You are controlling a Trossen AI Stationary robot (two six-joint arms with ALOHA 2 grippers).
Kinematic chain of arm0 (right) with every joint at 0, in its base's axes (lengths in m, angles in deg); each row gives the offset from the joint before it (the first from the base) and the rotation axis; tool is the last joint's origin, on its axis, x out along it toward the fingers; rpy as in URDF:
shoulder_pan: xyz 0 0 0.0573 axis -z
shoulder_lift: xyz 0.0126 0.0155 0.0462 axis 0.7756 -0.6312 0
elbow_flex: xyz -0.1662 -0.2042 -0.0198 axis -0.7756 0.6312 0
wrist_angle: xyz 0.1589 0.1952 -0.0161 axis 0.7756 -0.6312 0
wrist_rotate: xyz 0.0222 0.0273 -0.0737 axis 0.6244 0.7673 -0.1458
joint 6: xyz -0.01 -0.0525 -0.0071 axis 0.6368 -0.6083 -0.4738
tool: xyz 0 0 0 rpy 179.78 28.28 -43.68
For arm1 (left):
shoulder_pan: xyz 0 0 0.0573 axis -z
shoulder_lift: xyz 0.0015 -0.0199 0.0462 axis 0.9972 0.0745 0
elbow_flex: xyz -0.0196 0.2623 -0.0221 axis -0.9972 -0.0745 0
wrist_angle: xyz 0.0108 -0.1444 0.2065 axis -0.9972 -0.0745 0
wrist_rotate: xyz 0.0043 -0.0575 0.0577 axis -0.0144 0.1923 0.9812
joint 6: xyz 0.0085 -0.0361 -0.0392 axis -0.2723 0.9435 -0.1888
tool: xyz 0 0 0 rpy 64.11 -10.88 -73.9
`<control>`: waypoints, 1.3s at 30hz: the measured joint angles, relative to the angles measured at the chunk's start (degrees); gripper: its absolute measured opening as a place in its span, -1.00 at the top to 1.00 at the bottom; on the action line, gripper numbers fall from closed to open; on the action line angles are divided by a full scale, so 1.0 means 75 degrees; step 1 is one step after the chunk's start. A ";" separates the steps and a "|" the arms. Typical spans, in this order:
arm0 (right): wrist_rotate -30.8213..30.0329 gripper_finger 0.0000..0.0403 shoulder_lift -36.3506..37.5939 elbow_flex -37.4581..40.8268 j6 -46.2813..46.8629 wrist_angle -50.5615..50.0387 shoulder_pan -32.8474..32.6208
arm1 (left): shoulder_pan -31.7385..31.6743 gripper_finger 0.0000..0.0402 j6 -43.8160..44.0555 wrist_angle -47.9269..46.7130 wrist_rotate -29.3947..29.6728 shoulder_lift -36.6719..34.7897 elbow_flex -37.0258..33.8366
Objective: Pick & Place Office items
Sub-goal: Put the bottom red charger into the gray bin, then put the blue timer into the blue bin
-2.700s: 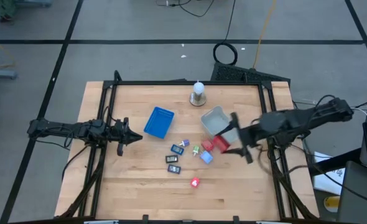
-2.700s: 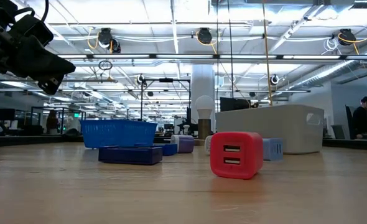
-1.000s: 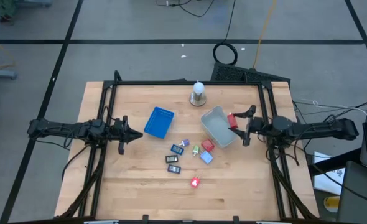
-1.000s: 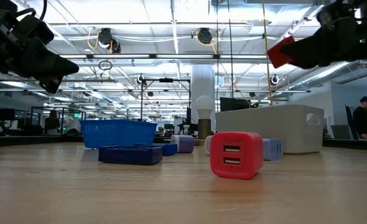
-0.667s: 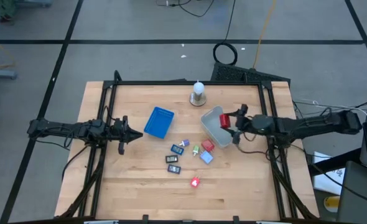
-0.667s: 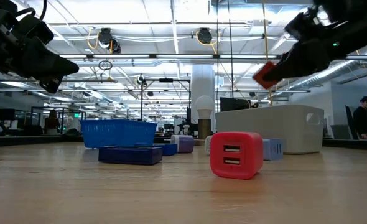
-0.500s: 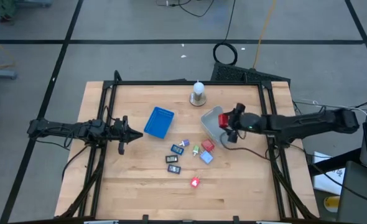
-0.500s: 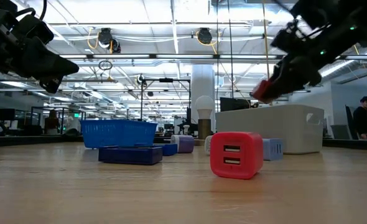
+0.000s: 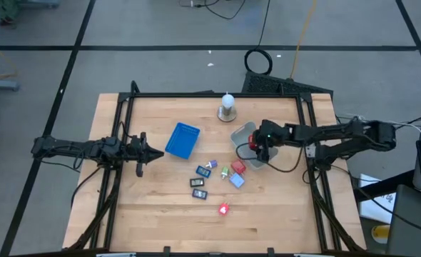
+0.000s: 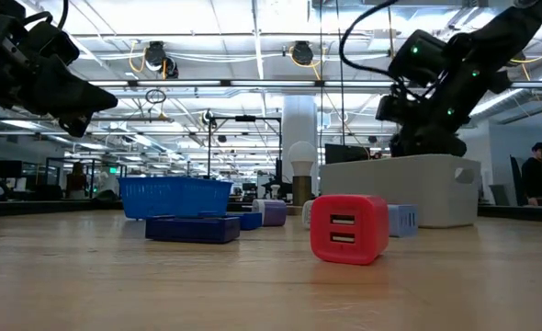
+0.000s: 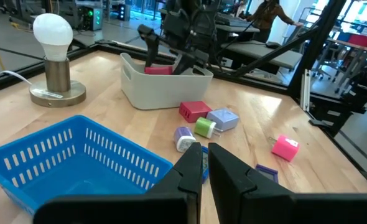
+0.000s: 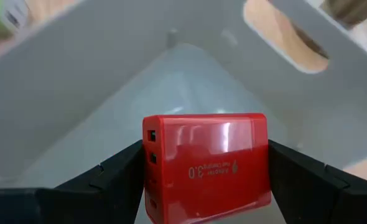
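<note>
- A glossy red USB charger block (image 12: 206, 165), squarish with rounded edges and pale printed lettering, sits between the right gripper's (image 9: 254, 145) two dark fingers, which stand wide and clamp its sides.
- It hangs inside the smooth grey plastic tray (image 9: 240, 135), a rounded tub with a cut-out handle, at about 2 o'clock from the table's centre.
- The right arm reaches in from 3 o'clock, its wrist bent down into the tray.
- The other office items (image 9: 214, 178) lie scattered on the pale wooden table (image 9: 160, 207) around 7 to 8 o'clock from the tray: red, blue, green and dark blocks.
- A blue slotted basket (image 9: 183, 140) lies at 9 o'clock from the tray.
- The left gripper (image 9: 155, 157) hovers at 9 o'clock, arm level, fingers pressed together and holding nothing.
</note>
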 joint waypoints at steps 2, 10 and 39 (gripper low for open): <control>-0.0002 -0.40 -0.0163 0.0000 -0.0221 0.0004 0.0002 | 0.0000 0.87 -0.0026 0.0006 0.0003 0.0000 0.0000; -0.0063 -0.40 -0.0629 0.0000 -0.0921 0.0015 0.0002 | 0.0000 0.87 -0.0040 0.0008 0.0000 0.0000 0.0000; -0.0424 -0.56 0.0590 0.0006 -0.0906 0.0233 -0.0440 | 0.0000 0.87 -0.0016 0.0012 -0.0025 0.0000 0.0003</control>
